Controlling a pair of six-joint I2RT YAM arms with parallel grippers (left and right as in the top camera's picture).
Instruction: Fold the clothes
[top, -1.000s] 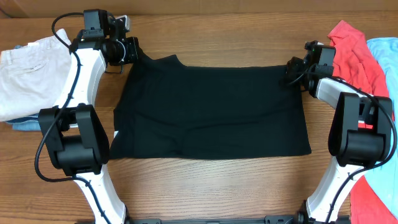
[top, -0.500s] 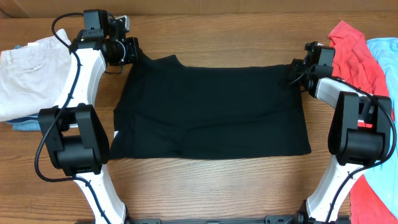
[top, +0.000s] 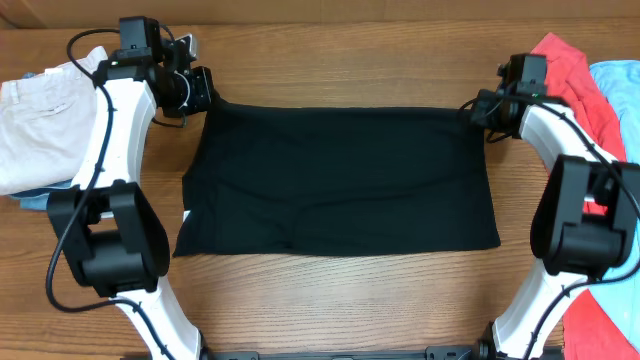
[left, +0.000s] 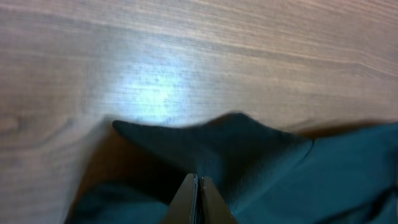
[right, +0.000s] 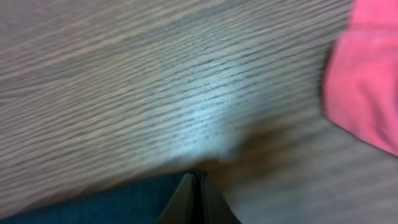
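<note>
A black shirt (top: 335, 180) lies in the middle of the table (top: 340, 300), its far edge lifted. The left gripper (top: 205, 97) and right gripper (top: 470, 110) each clamp a far corner, likely stretching that edge straight for folding. Wrist views show fingers (left: 183, 202) pressed together on cloth; overhead alone shows the whole shirt.

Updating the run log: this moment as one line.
left gripper: shut on black soft-fabric shirt, far-left corner | right gripper: shut on far-right corner | shirt: near part on wooden table, far edge held up, taut

Shirt (top: 340, 180) on table (top: 350, 60), centre
</note>
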